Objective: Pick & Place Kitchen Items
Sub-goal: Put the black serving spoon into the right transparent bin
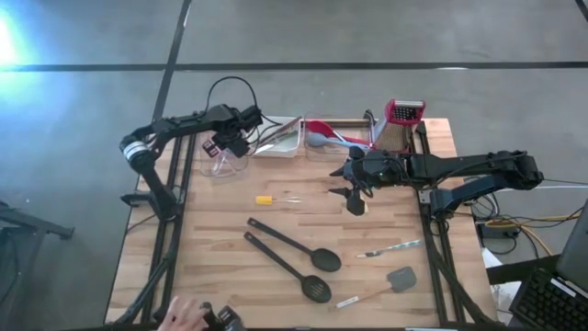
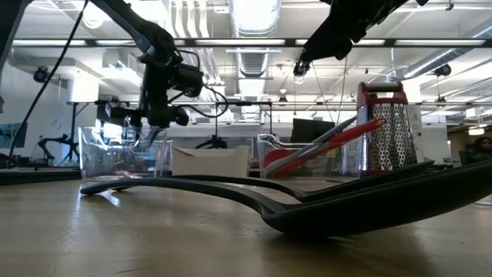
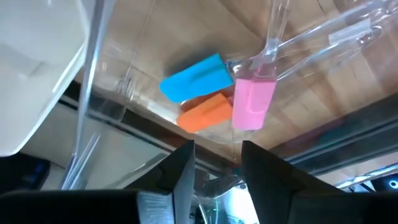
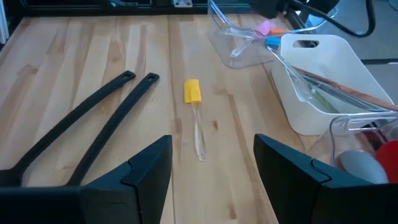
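The left tool (image 1: 230,140) hangs over the clear tub (image 1: 223,162) at the back left of the table (image 1: 220,230). Its two fingers are open with nothing between them. In the left wrist view, three small spatulas lie inside the tub — a blue one (image 3: 193,77), an orange one (image 3: 205,112) and a pink one (image 3: 254,103), all touching or nearly so.

The right tool (image 1: 354,188) is over the middle of the table, half open and empty too. Just ahead of it lies the little yellow spatula (image 4: 192,91) with its clear handle (image 4: 199,137), alone on the wood. This looks like the next thing to pick up.

To do it well, the right tool should come straight down with one finger on each side of the thin handle, not the yellow head. The handle lies flat, so the fingers must get very low before they close. Close gently — a hard pinch could make it pop away.

The two black spoons (image 1: 294,244) lie just beside it, nearer the front. The tool should keep off them. Further off to the right are a metal piece (image 1: 390,247) and a grey spatula (image 1: 401,278). The white tray (image 1: 280,136) and the red-topped grater (image 1: 401,124) stand at the back.
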{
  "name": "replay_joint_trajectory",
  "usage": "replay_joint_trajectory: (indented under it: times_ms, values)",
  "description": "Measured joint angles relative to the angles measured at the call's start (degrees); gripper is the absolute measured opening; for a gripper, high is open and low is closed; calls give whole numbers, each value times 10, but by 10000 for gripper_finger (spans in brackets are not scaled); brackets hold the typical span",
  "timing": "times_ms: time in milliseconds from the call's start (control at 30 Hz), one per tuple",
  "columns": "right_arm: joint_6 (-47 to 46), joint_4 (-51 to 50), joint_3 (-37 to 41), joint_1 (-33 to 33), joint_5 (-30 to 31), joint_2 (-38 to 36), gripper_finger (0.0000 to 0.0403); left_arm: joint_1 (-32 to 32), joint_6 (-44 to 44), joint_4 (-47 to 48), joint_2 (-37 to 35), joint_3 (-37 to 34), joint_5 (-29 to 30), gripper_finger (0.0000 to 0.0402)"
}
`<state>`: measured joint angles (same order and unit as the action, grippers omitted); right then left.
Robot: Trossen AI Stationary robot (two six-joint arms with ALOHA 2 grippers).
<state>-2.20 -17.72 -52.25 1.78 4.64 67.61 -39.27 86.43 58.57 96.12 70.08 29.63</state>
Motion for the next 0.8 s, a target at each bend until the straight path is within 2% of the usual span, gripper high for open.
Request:
replay_joint_trajectory:
  times_ms: [200, 367, 633, 800]
  values:
    - [-7, 0, 0, 0, 0, 0, 219, 5, -20, -15, -41, 0, 1, 119]
    - [-13, -1, 0, 0, 0, 0, 219, 15, -79, -11, -100, 0, -18, 95]
    - [-55, -9, 0, 0, 3, -2, 219, 61, -234, -28, -211, 0, -164, 62]
    - [-125, -71, 0, 0, 12, -7, 219, 106, -346, -73, -260, 0, -265, 50]
